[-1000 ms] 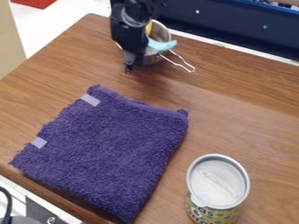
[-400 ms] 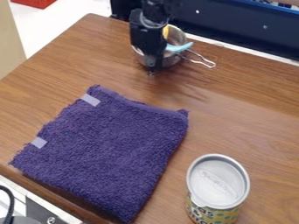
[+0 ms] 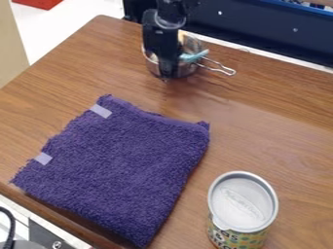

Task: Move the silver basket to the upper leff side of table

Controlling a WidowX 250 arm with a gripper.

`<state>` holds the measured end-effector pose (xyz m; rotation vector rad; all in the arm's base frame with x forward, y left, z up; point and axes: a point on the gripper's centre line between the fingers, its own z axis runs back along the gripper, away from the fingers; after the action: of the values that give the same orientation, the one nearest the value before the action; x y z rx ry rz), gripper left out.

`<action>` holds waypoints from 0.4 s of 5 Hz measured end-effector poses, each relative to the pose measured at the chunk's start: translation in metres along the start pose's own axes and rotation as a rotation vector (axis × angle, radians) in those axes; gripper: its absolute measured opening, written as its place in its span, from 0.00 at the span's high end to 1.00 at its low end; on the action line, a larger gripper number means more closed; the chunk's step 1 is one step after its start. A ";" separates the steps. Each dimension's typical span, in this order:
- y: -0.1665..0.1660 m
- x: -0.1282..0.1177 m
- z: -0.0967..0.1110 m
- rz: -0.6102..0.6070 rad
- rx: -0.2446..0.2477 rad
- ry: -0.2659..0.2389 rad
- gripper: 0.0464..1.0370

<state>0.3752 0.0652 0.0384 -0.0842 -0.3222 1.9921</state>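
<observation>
Near the table's back edge, toward the upper left, my gripper [image 3: 166, 75] points down at the near-left side of the silver basket [image 3: 189, 70]. It is shut on the basket's wall, and the arm covers the basket's left part. The basket's wire handle [image 3: 218, 67] sticks out to the right. Inside the basket lie a light-blue item [image 3: 194, 56] and something yellow, partly hidden behind the arm. I cannot tell whether the basket's bottom touches the table [image 3: 273, 116].
A folded purple towel [image 3: 120, 168] covers the left and middle of the table. At the lower right stands a can [image 3: 242, 206] with a silver lid. A dark blue panel [image 3: 260, 31] runs behind the back edge.
From the earliest frame, my gripper and the basket have shifted right together. Since the middle frame they have come back slightly left, and the basket's tilt looks a little different.
</observation>
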 end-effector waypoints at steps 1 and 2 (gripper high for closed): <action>-0.001 -0.002 -0.002 -0.011 0.030 0.001 0.56; -0.001 0.001 -0.003 -0.013 0.035 0.004 0.26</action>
<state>0.3764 0.0668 0.0361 -0.0637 -0.2839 1.9837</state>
